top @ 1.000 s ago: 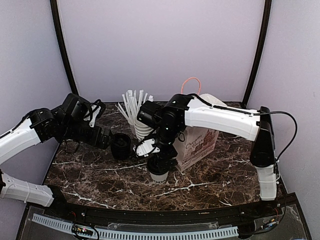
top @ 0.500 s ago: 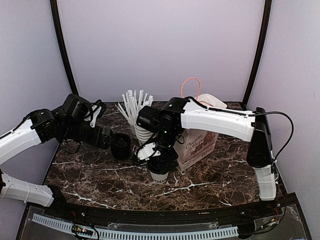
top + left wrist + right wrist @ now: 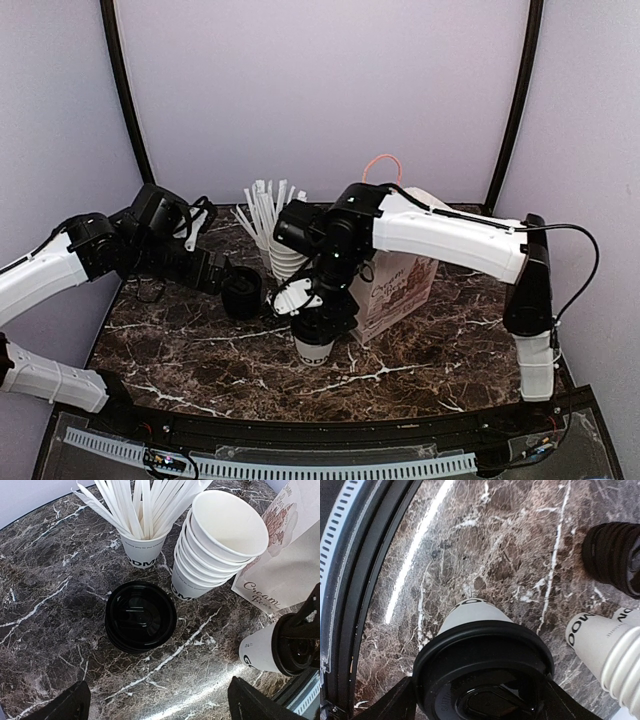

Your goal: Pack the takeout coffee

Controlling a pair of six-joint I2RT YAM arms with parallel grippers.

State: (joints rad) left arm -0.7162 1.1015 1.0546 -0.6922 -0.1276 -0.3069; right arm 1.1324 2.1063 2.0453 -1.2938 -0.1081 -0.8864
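The takeout coffee [image 3: 313, 346] is a small white paper cup with black lettering and a black lid, in front of the paper bag [image 3: 396, 286]. My right gripper [image 3: 322, 320] is shut on it from above, its fingers on either side of the lid [image 3: 482, 660]. The cup hangs just above the marble or rests on it; I cannot tell which. It also shows in the left wrist view [image 3: 261, 652]. My left gripper [image 3: 220, 277] is open and empty, hovering beside a stack of black lids [image 3: 242, 292]; its fingers [image 3: 67, 707] stand wide apart over bare marble.
A stack of lidless white cups [image 3: 220, 545] and a cup of white straws [image 3: 142, 545] stand behind the lids [image 3: 140, 616]. The white paper bag [image 3: 285, 555] with a pink handle stands at the right rear. The table's black front rim [image 3: 365, 580] is close.
My right gripper has closed on the coffee cup. My left arm has barely moved.
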